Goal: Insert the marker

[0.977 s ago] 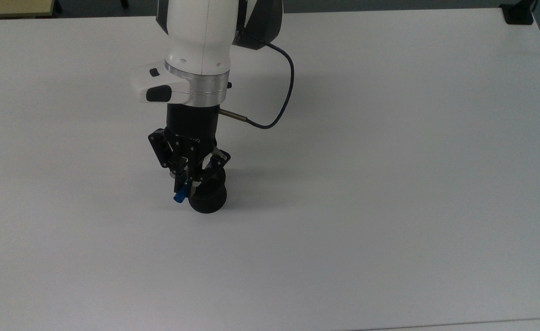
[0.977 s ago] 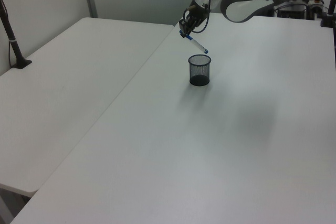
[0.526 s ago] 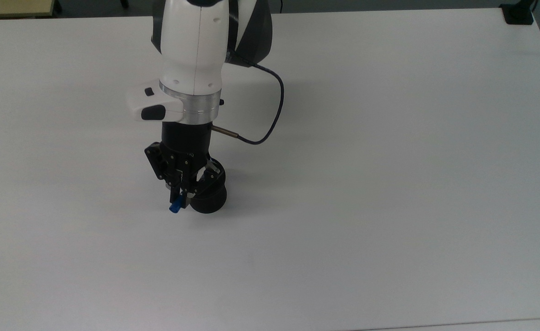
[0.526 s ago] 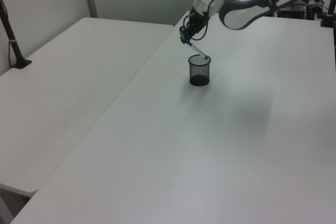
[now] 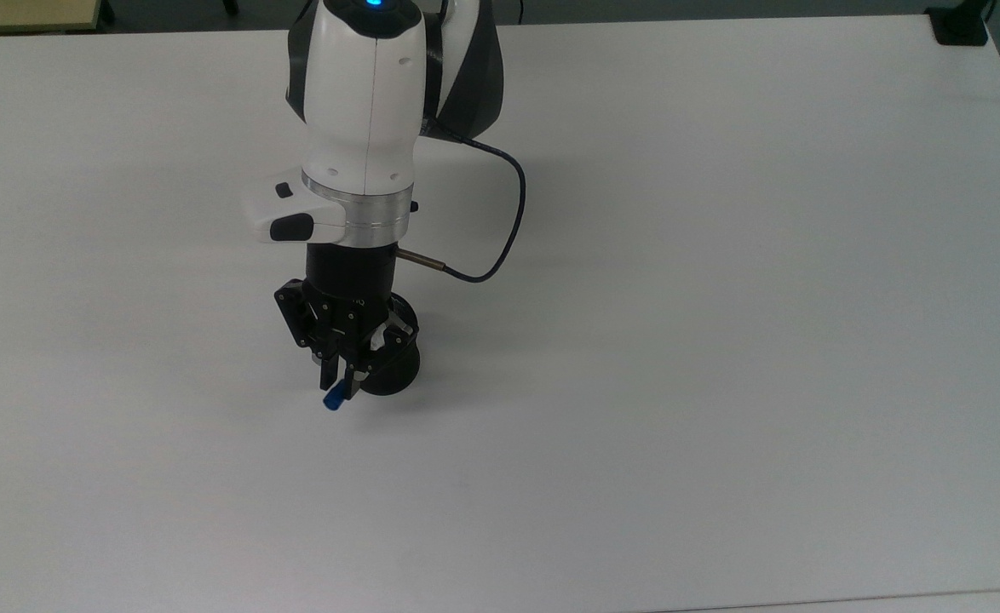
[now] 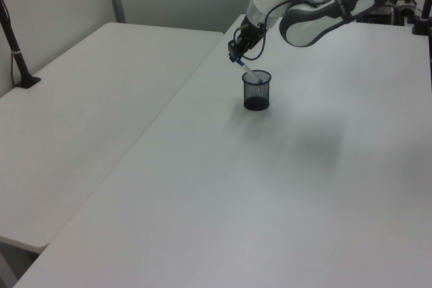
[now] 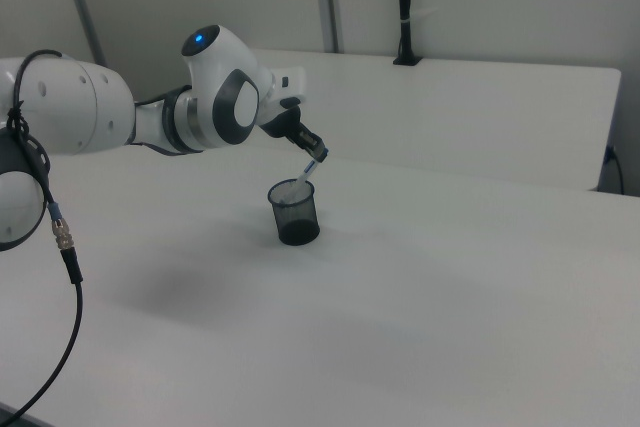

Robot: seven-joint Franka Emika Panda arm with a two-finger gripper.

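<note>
Nearest you in the top view, the marker's [image 5: 332, 400] blue end sticks out past the gripper [image 5: 340, 373], which pinches the barrel; the marker is tilted, lower end just inside the black mesh cup [image 6: 256, 91] rim on the white table [image 5: 721, 340]. Ease straight down, keep the tip off the mesh wall, and release only once it's well inside.

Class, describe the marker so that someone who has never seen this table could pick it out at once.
Start at the wide white table and find the black mesh cup standing on it. Above the cup, the gripper grips a slim pen tilted into the cup's mouth: the marker, the one white-and-blue thing against black cup and fingers.
</note>
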